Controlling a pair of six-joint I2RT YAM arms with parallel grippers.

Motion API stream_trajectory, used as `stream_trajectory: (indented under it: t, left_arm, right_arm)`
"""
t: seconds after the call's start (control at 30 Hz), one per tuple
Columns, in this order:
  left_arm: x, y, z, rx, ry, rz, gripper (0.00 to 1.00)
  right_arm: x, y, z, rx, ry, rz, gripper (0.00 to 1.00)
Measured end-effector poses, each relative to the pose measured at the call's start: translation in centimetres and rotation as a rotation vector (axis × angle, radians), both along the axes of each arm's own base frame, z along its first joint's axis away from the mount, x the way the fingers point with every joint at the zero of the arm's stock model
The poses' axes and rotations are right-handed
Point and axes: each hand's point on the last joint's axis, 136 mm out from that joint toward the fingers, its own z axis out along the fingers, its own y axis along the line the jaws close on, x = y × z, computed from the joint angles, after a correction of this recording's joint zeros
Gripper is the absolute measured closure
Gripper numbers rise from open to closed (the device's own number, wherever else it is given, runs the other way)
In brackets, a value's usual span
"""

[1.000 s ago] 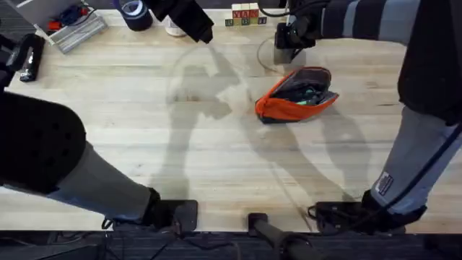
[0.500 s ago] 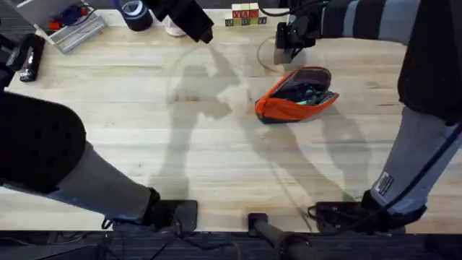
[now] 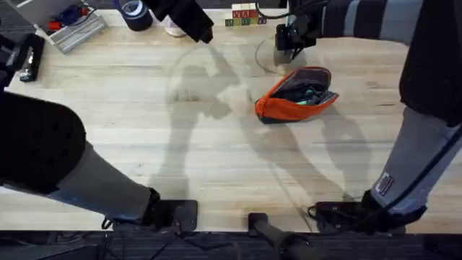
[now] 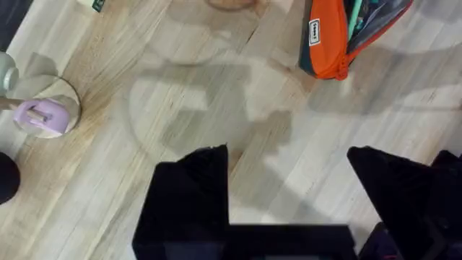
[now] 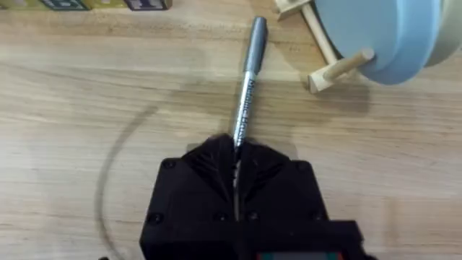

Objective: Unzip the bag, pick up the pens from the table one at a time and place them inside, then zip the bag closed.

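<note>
The table (image 3: 216,166) is a broad light wooden top with long plank grain, and soft grey shadows of the arms fall across its middle. At the far side, the right gripper (image 5: 236,155) is pinched shut on a silver-grey pen (image 5: 247,87), whose free end points away from the fingers over the wood. Just beyond that pen's tip sits a row of small lettered wooden blocks (image 3: 245,16), and off to one side of it a pale blue disc on a wooden peg stand (image 5: 382,36). The orange bag (image 3: 297,95) lies on the table just nearer the arm bases than this gripper, its zipper open and dark and green items showing inside.

The left gripper (image 4: 289,188) hangs above bare wood with its black fingers (image 4: 191,195) spread wide apart and nothing between them; the bag's end shows ahead of it. A round wooden coaster with a small lilac object (image 4: 43,115) sits off to its side. Along the far edge rest a roll of dark tape (image 3: 134,11) and a tray of clutter (image 3: 72,27).
</note>
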Motion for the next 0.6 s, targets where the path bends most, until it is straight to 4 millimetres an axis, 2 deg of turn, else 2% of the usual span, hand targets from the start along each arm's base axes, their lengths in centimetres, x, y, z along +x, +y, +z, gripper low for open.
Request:
stream_trajectory:
  t: [0.27,0.6]
  left_arm:
    - [0.0,0.0,0.0,0.000,0.000,0.000,0.006]
    - [0.0,0.0,0.0,0.000,0.001,0.000,0.006]
  right_arm:
    - [-0.3,0.2,0.4,0.001,0.008,0.021,0.970]
    - [-0.1,0.4,4.1,-0.016,-0.054,0.070,0.970]
